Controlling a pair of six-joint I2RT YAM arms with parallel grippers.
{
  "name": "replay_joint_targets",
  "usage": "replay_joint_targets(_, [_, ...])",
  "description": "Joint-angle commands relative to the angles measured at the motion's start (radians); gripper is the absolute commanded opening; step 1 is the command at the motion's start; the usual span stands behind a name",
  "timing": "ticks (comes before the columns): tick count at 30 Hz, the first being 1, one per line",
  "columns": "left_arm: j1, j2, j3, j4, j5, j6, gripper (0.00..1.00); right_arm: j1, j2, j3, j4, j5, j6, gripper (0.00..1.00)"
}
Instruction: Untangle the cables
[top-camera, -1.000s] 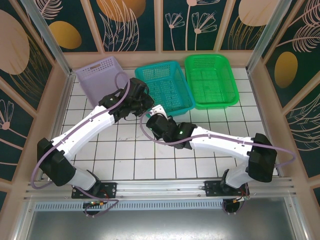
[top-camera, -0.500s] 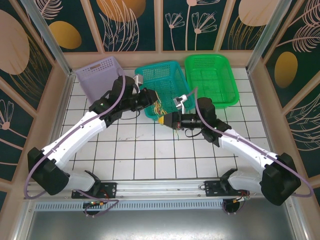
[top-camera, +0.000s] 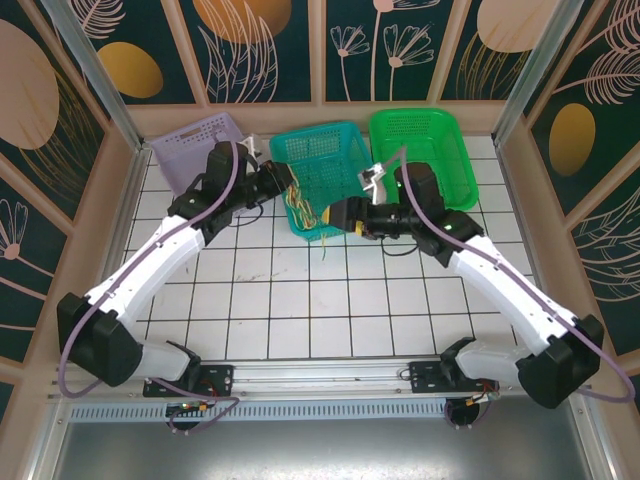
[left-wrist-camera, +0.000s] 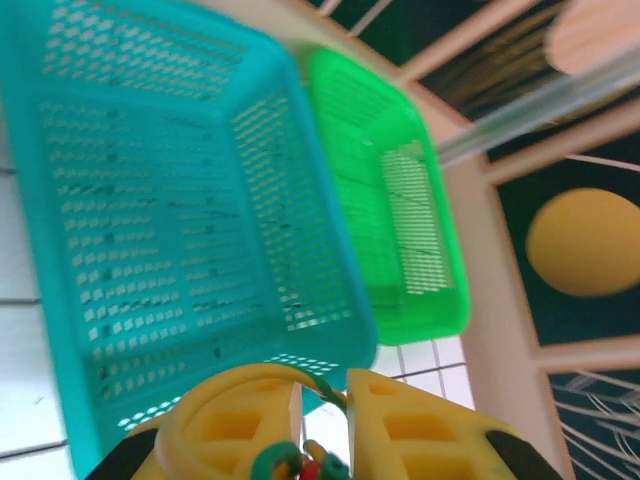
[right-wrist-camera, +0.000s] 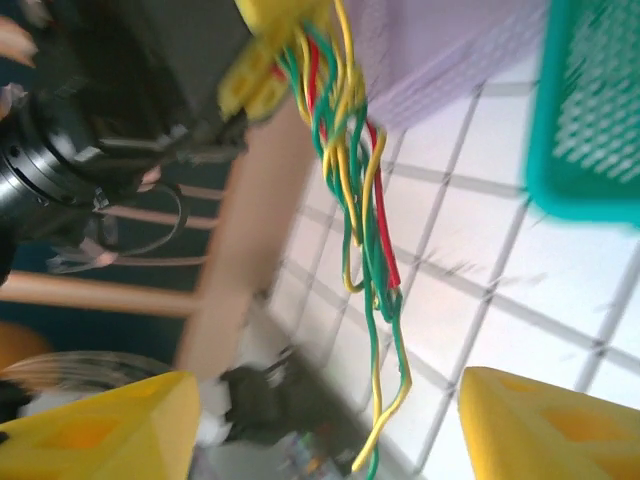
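Left gripper (left-wrist-camera: 322, 400): jaws nearly closed, pinching the cables (left-wrist-camera: 296, 464) at one end. Right gripper (right-wrist-camera: 328, 400): jaws wide apart, nothing in them. The cables hang ahead of it, in line with the gap, touching neither finger.

Top view: the bundle dangles from the left gripper toward 5 o'clock, over the near-left corner of the teal basket (top-camera: 335, 150). The right gripper sits just beside the bundle at 3 o'clock. Green basket (top-camera: 425, 150) is at 3 o'clock of teal, lilac basket (top-camera: 185, 140) at 9 o'clock.

Progress, judged: early. Green, yellow and red strands are lifted off the table (top-camera: 300, 310) but run twisted together as one bundle. No strand is pulled free or laid apart, and what shows of the baskets looks empty. All the separating is left.

No brand, label or readable writing anywhere.
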Motion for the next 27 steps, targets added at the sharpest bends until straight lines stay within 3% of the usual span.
replay_joint_targets(1, [-0.015,0.032,0.074,-0.189,-0.073,-0.111,0.00,0.023,-0.091,0.073,-0.156,0.342,-0.240,0.76])
replay_joint_targets(5, [-0.015,0.098,0.185,-0.372,-0.076,-0.153,0.00,0.216,-0.065,0.121,-0.136,0.632,-0.413,0.80])
replay_joint_targets(9, [-0.015,0.140,0.260,-0.443,-0.057,-0.176,0.00,0.471,0.050,0.138,-0.084,0.982,-0.562,0.82])
replay_joint_targets(12, [-0.014,0.171,0.312,-0.481,-0.037,-0.180,0.00,0.593,0.145,0.115,-0.002,1.217,-0.666,0.85])
replay_joint_targets(18, [-0.015,0.191,0.346,-0.514,-0.015,-0.171,0.00,0.621,0.267,0.065,0.192,1.425,-0.817,0.88])
replay_joint_targets(22, [-0.015,0.185,0.330,-0.512,0.000,-0.173,0.00,0.610,0.376,0.112,0.196,1.538,-0.859,0.86])
replay_joint_targets(27, [-0.017,0.182,0.322,-0.506,0.015,-0.174,0.00,0.593,0.459,0.153,0.197,1.588,-0.880,0.81])
